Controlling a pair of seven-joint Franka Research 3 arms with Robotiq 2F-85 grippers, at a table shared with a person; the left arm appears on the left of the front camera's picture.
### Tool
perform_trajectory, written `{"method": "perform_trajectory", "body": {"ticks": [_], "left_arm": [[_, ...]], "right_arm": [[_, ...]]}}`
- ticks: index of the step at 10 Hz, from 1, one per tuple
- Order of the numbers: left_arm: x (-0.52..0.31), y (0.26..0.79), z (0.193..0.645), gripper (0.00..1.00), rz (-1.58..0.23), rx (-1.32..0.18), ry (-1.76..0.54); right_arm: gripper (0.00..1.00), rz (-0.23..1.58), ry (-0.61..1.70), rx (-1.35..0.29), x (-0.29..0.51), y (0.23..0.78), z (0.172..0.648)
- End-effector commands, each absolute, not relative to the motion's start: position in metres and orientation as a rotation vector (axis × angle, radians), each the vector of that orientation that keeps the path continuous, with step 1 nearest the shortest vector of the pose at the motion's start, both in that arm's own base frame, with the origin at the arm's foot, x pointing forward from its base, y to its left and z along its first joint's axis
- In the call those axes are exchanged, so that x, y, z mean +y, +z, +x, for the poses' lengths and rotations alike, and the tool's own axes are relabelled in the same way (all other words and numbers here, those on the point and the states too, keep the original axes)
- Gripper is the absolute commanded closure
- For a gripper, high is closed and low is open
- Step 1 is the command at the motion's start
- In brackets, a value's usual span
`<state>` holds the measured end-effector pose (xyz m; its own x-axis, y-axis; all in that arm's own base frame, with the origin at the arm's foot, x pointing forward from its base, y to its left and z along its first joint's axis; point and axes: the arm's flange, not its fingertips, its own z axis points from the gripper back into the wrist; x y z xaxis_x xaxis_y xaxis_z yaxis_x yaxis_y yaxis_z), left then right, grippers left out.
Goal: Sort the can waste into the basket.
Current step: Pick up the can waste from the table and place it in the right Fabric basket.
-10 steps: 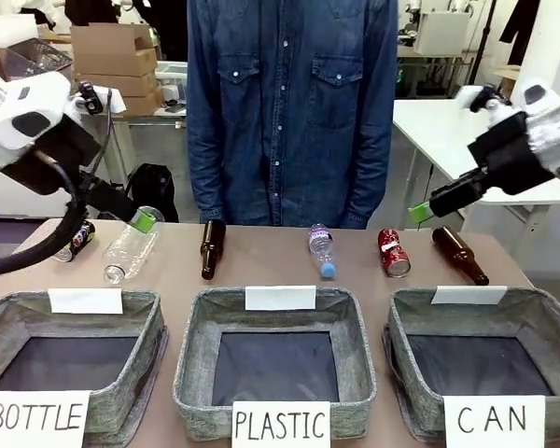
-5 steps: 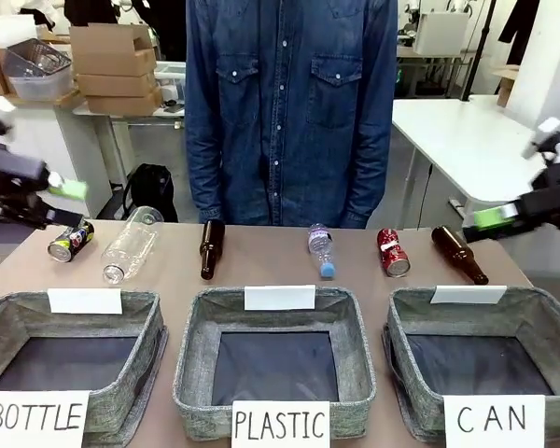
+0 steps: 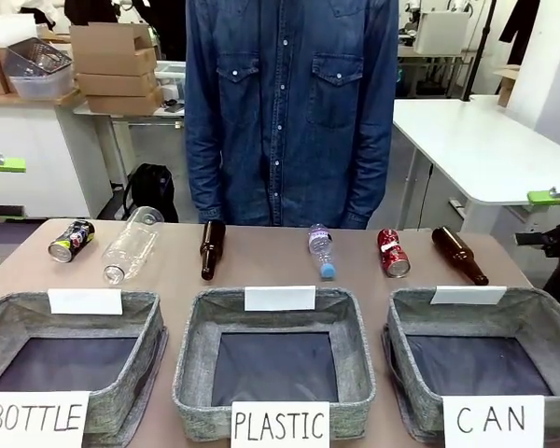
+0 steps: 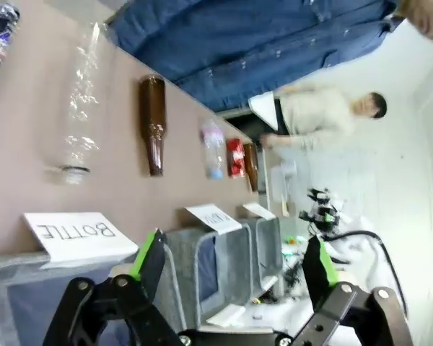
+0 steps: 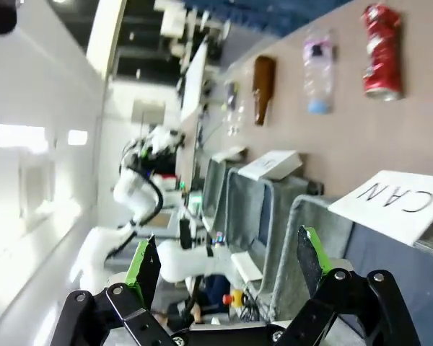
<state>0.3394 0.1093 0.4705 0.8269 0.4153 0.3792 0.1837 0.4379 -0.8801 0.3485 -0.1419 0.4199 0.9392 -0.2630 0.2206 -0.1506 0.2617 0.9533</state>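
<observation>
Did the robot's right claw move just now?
Yes. The right claw pulled back to the right: it was near the red can, and now it is out by the picture's right edge.

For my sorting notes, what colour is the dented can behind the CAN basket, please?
Red with white print; the dented can shows best in the right wrist view.

White table (image 3: 467, 140) right, cardboard boxes (image 3: 117, 61) left

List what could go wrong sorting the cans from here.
1. Dark can lies far left, CAN basket far right: a long carry, more chance of a drop.
2. Red can lies near a brown bottle; the open right end effector could knock it rolling.
</observation>
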Motion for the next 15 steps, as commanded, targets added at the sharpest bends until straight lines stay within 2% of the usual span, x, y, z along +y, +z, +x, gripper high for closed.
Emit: {"method": "perform_trajectory", "body": {"ticks": [1, 2, 6, 7, 9, 10, 12, 13, 14, 15], "left_arm": [[0.091, 0.488, 0.287, 0.00, -0.962, -0.722, 0.059], [0.109, 0.471, 0.339, 0.00, -1.127, -0.612, 0.156], [0.109, 0.471, 0.339, 0.00, -1.127, -0.612, 0.156], [0.109, 0.471, 0.339, 0.00, -1.127, -0.612, 0.156], [0.109, 0.471, 0.339, 0.00, -1.127, -0.612, 0.156], [0.109, 0.471, 0.339, 0.00, -1.127, -0.612, 0.156], [0.109, 0.471, 0.339, 0.00, -1.127, -0.612, 0.156], [0.109, 0.471, 0.339, 0.00, -1.127, -0.612, 0.156], [0.109, 0.471, 0.339, 0.00, -1.127, -0.612, 0.156], [0.109, 0.471, 0.339, 0.00, -1.127, -0.612, 0.156]], "right_arm": [[0.00, 1.199, -0.281, -0.450, -0.143, 0.441, 0.327], [0.00, 1.313, -0.078, -0.369, -0.142, 0.420, 0.349], [0.00, 1.282, -0.108, -0.367, -0.143, 0.422, 0.343], [0.00, 1.146, 0.011, -0.413, -0.129, 0.431, 0.348], [0.00, 0.834, 0.075, -0.537, -0.096, 0.462, 0.370], [0.00, 0.661, 0.114, -0.541, -0.077, 0.474, 0.385], [0.00, 0.429, 0.098, -0.564, -0.049, 0.483, 0.405], [0.00, 0.397, 0.112, -0.537, -0.041, 0.484, 0.408], [0.00, 0.389, 0.019, -0.494, -0.052, 0.483, 0.403], [0.00, 0.458, 0.172, -0.607, -0.045, 0.498, 0.406]]}}
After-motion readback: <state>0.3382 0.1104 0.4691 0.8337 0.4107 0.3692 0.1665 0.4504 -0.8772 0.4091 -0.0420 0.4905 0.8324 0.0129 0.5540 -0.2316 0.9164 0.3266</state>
